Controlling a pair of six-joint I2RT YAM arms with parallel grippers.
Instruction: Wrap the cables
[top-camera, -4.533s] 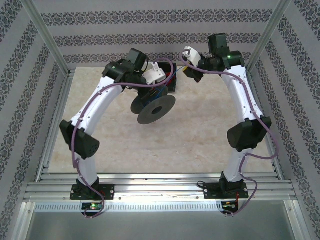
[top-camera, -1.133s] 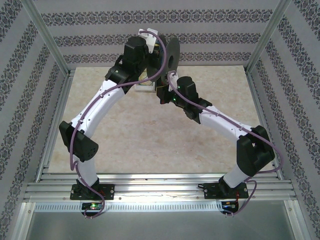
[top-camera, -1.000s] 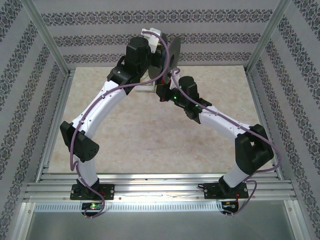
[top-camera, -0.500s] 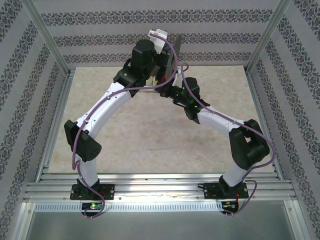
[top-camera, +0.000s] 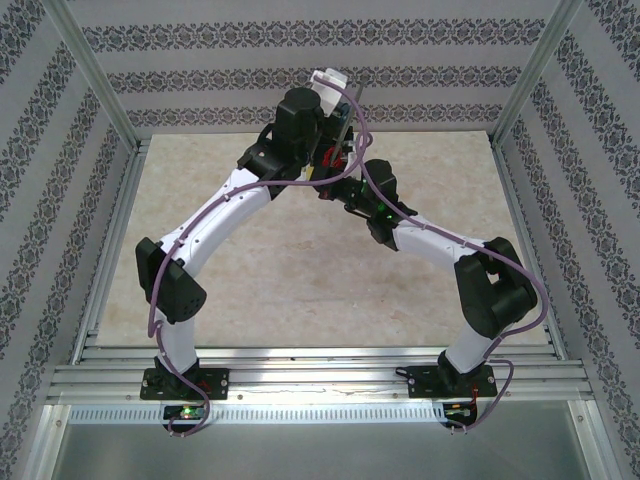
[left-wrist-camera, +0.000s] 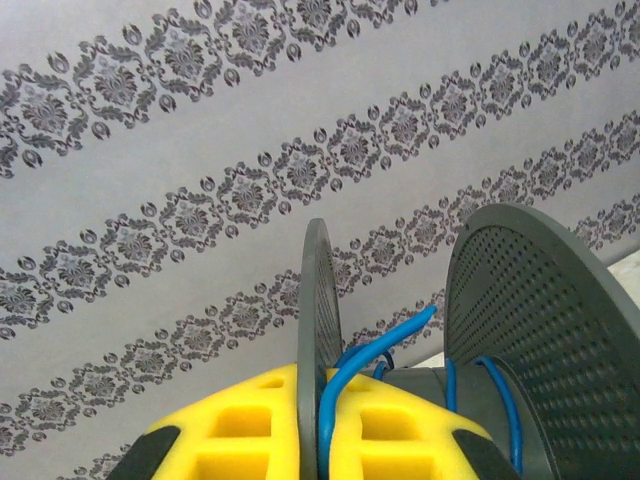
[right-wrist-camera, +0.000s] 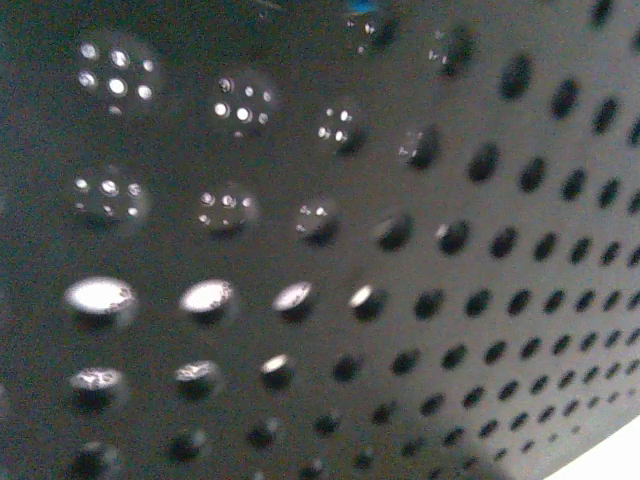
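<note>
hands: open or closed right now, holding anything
Left hand: closed on the spool.
Right hand: closed; whether it holds anything cannot be told.

Left arm: base near-left, elbow bent low and outward, forearm sloping up toward far centre. Left wrist high, tipped up at back wall. Left pincer closed down, yellow fingers either side of spool flange. Right arm: base near-right, elbow folded out right, forearm stretched left toward centre. Right wrist low, just below left wrist. Right pincer closed, tip tucked against left arm, hard to see.
</note>
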